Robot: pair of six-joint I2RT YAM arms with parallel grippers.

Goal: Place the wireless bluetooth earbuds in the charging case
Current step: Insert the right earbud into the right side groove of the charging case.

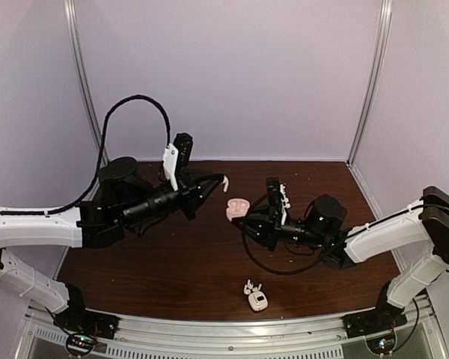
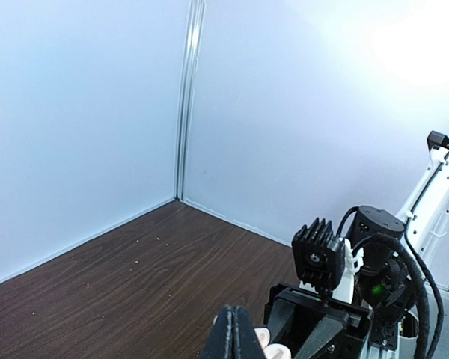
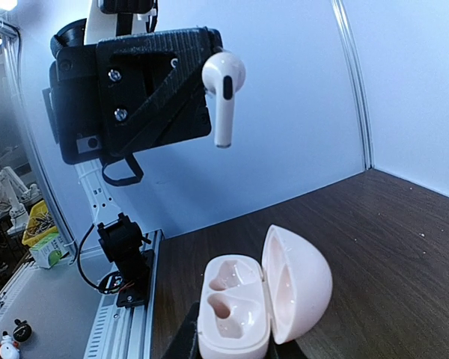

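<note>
Pale walls (image 1: 232, 75) enclose a dark wood-grain table (image 1: 172, 254), and both arms meet over its middle. The left gripper (image 1: 212, 185) is closed on one white earbud (image 3: 223, 86), pinched at the head with the stem hanging straight down; that posture presents the stem for a vertical drop. The right gripper (image 1: 247, 219) is clamped on the charging case (image 3: 236, 307), a pale pink shell. Its hinged lid (image 3: 299, 280) is swung open to the side and its two wells (image 3: 223, 275) face up, both empty. The case is held rather than left lying, apparently so that it cannot slide or tip when the earbud is pressed in. In the right wrist view the earbud hangs above the case and well apart from it, offset slightly from the wells. Judgement: this is the alignment step, with insertion not yet begun. Near the front edge lie a small white object (image 1: 257, 301) and two smaller white pieces (image 1: 248, 285) just beside it; they are too small to identify.
</note>
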